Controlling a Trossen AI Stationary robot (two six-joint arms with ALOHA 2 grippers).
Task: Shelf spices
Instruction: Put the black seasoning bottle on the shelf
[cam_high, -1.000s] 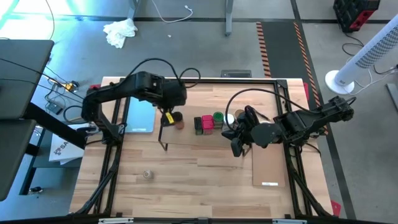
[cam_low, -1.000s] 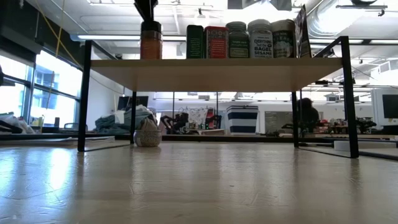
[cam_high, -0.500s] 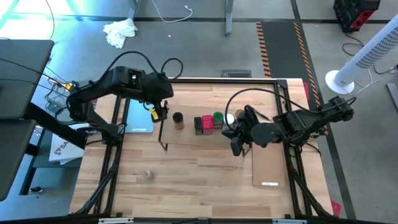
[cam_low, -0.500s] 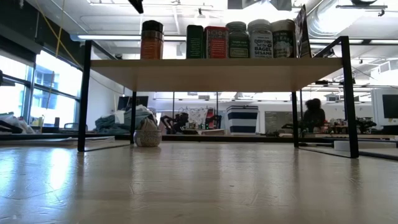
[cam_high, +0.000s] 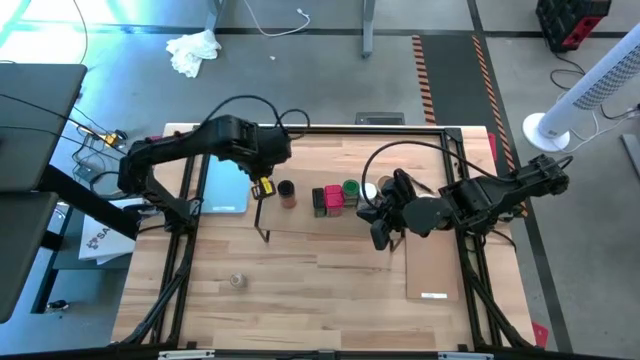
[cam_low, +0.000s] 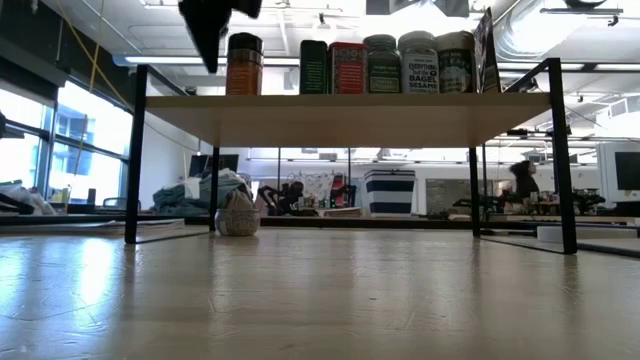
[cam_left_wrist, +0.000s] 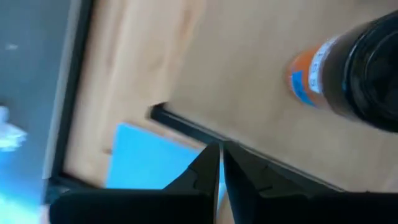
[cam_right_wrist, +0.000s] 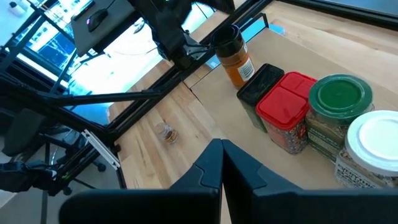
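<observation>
The shelf (cam_high: 330, 225) stands across the far middle of the table, and its pale plank also shows in the low view (cam_low: 350, 115). Several spice jars and tins stand upright in a row on the plank: a dark-brown-topped jar (cam_high: 286, 192) (cam_low: 243, 65) at the left, then a dark tin (cam_high: 320, 200), a red one (cam_high: 334, 197), a green-topped jar (cam_high: 350, 188) and a white-topped jar (cam_high: 368, 191). My left gripper (cam_high: 262, 186) (cam_left_wrist: 221, 158) is shut and empty, just left of the brown-topped jar and above the shelf's left end. My right gripper (cam_high: 381, 236) (cam_right_wrist: 222, 155) is shut and empty by the row's right end.
A light-blue pad (cam_high: 226, 188) lies left of the shelf. A thin pale board (cam_high: 433, 265) lies at the near right. A small round object (cam_high: 237, 281) sits on the table at the near left. Black frame rails run along both table sides.
My left gripper has left the brown-topped jar's top, risen and swung toward the table's left, then come back down beside the jar's left side. The jar stays upright on the shelf.
</observation>
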